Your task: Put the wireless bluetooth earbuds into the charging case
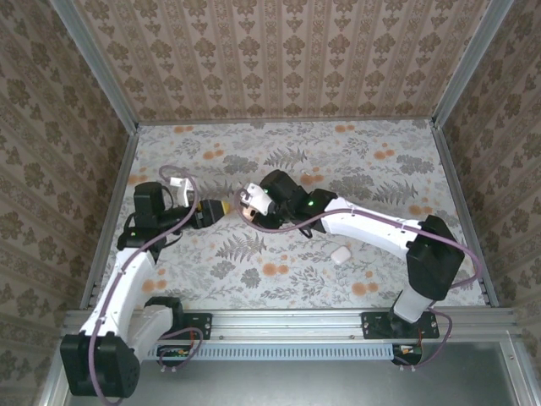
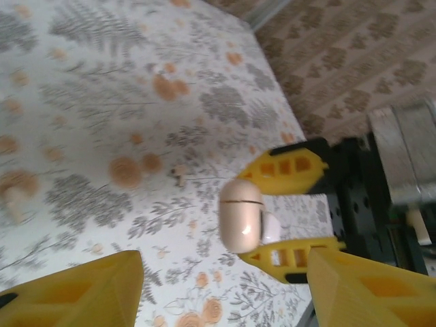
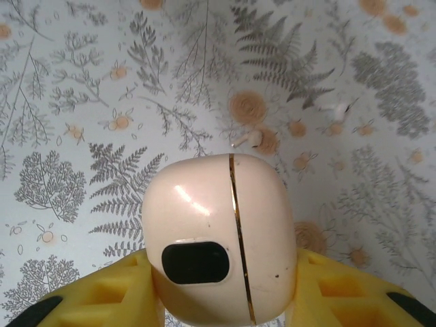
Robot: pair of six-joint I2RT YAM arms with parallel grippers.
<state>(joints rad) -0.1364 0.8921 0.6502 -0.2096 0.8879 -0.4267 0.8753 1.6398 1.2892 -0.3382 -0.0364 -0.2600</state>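
**Right gripper** (image 3: 225, 276) clamps the closed charging case (image 3: 218, 231) between its yellow fingers (image 3: 340, 289), off the table (image 1: 254, 279); left gripper (image 1: 218, 210) faces it tip to tip, jaws apart and holding nothing, the case just ahead of them. Papered walls (image 1: 279, 59) bound the table on three sides; open floral surface lies around both jaws. Right wrist view: first earbud (image 3: 248, 139) lies on the table just beyond the case; second earbud (image 3: 332, 106) lies farther ahead and rightward, apart from the first; the case hides the surface beneath the jaws. Left wrist view: the case's gold seam runs between the right fingers. White box (image 1: 341, 254) lies behind the right jaws, beside that forearm.
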